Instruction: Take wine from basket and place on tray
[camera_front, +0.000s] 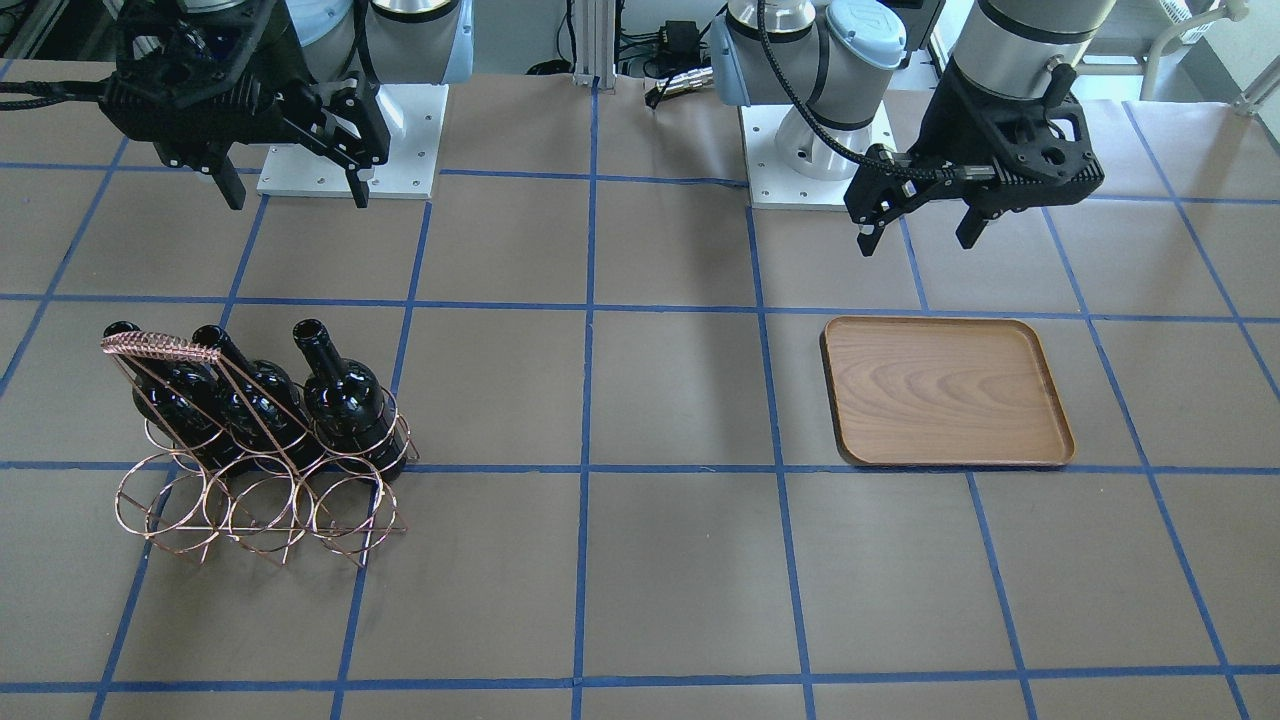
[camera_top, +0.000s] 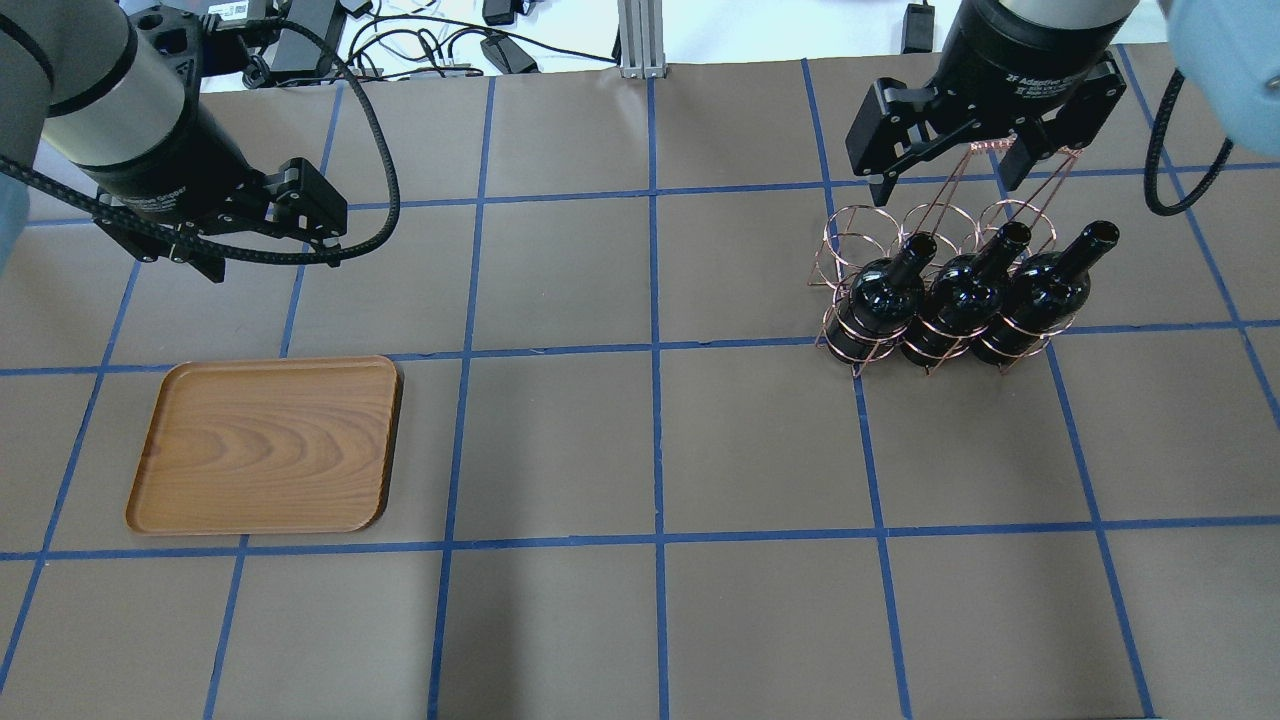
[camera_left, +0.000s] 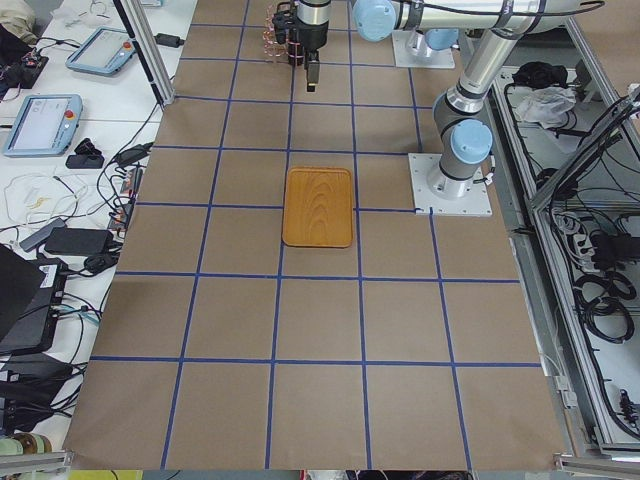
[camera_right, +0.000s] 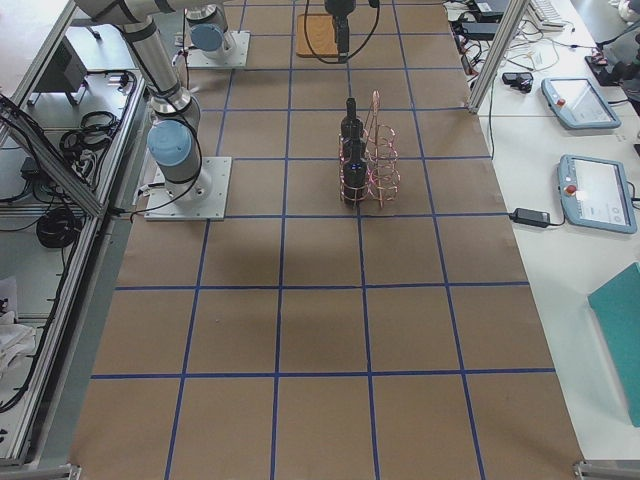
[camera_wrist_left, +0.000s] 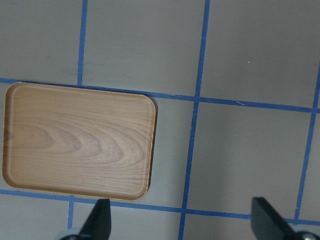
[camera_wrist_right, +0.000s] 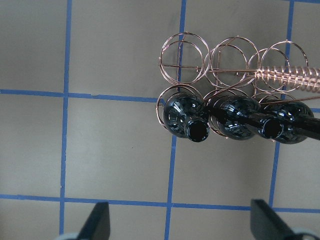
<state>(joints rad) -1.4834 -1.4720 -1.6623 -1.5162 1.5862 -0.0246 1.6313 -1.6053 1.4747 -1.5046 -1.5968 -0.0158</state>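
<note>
Three black wine bottles (camera_front: 350, 400) (camera_top: 965, 295) (camera_wrist_right: 182, 117) stand upright in the copper wire basket (camera_front: 160, 349) (camera_wrist_right: 287, 76), all in the row of rings nearer the robot. The other row is empty. My right gripper (camera_front: 297, 200) (camera_top: 945, 185) (camera_wrist_right: 177, 215) is open and empty, high above the table beside the basket and touching nothing. The wooden tray (camera_front: 945, 390) (camera_top: 265, 445) (camera_wrist_left: 77, 142) lies flat and empty. My left gripper (camera_front: 918, 240) (camera_wrist_left: 180, 215) is open and empty, hovering on the basket side of the tray.
The brown table (camera_top: 650, 450) carries a grid of blue tape. The white arm base plates (camera_front: 350, 140) (camera_front: 815, 150) sit at the robot's edge. Cables (camera_top: 420, 50) and a metal post (camera_top: 640, 40) lie beyond the far edge. The basket's handle bar stands above the bottle necks.
</note>
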